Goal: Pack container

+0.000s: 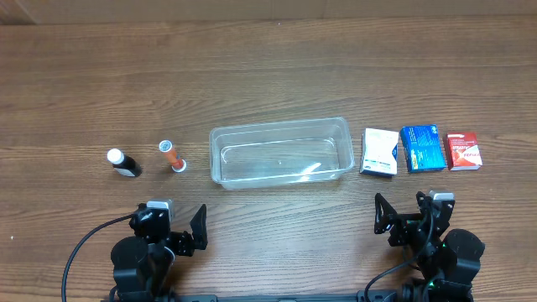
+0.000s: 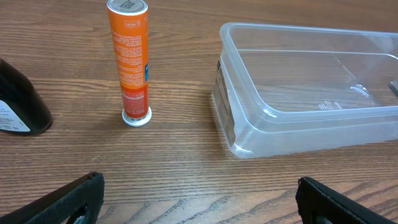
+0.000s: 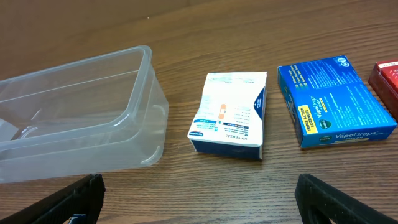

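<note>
Brightness: all three views evenly and well lit, the light soft.
Shadows: small and faint, close against the dark bottle [image 1: 124, 164] and orange tube [image 2: 132, 59].
Glare: pale highlights on the clear container [image 2: 249, 140]; mild sheen on the table [image 1: 268, 67].
Sharpness: overhead slightly soft; wrist views crisp, box print readable.

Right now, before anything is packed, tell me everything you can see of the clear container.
The container is a see-through plastic tub, rectangular with rounded corners and a raised rim. It is empty and has no lid. It stands upright, open side up, flat on the wooden table near the middle, with its long side running left to right. Nothing but the table touches it.
</note>
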{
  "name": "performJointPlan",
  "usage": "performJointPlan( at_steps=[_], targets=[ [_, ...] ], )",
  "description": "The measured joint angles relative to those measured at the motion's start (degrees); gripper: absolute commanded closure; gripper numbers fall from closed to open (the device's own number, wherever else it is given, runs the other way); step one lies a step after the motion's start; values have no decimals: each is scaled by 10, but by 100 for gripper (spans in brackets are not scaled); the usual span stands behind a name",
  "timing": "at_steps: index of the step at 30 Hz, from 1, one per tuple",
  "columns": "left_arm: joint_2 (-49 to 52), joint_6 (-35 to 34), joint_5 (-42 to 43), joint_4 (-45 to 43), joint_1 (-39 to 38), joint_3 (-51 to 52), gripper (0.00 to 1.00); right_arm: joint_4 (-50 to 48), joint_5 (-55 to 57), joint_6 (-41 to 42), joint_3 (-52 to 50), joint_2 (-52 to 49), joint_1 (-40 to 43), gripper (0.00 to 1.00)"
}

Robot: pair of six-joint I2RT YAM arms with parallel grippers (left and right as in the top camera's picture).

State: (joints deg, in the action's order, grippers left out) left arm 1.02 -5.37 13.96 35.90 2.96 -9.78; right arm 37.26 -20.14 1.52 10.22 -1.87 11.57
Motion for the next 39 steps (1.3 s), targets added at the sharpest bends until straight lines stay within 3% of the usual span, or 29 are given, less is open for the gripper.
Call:
performJointPlan(
  at_steps=[39],
  targets=[
    [0, 0, 0, 0, 0, 0, 0, 0, 19, 0, 0, 0, 0, 0]
  ],
)
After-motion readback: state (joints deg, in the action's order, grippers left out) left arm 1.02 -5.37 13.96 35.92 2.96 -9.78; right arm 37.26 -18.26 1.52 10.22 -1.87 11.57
